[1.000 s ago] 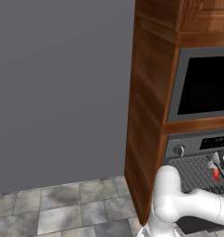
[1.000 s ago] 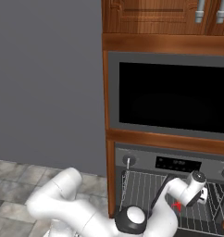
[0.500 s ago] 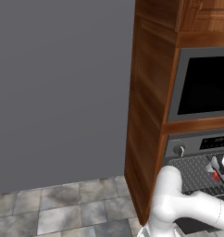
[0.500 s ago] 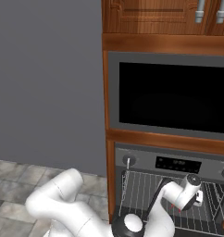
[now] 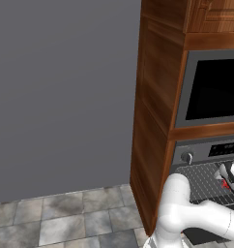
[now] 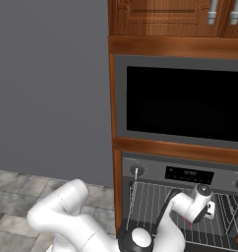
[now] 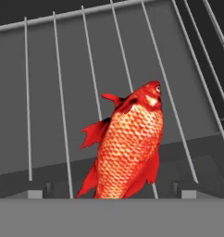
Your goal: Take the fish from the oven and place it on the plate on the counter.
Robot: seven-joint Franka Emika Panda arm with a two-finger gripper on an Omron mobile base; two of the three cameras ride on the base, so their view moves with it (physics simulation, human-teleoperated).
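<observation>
The fish (image 7: pixel 132 148) is orange-red and scaly and lies on the wire rack (image 7: pixel 63 92) pulled out of the oven (image 6: pixel 189 173). In the hand view its head points up and right. My gripper (image 7: pixel 113 192) is open, with one fingertip on either side of the fish's tail end and nothing gripped. From the left base view the gripper (image 5: pixel 230 175) hangs just over the red fish (image 5: pixel 226 184) at the oven (image 5: pixel 206 151) opening. In the right base view the gripper (image 6: pixel 206 211) reaches down onto the rack. The plate and the counter are out of view.
A black-windowed microwave (image 6: pixel 185 103) sits above the oven in a tall wooden cabinet (image 5: pixel 155 121). The oven's rack is pulled out. A grey wall (image 5: pixel 65 97) and tiled floor (image 5: pixel 65 218) lie to the left.
The hand has sunk slightly toward the rack and now hides more of the fish in the right base view. The jaws stay open.
</observation>
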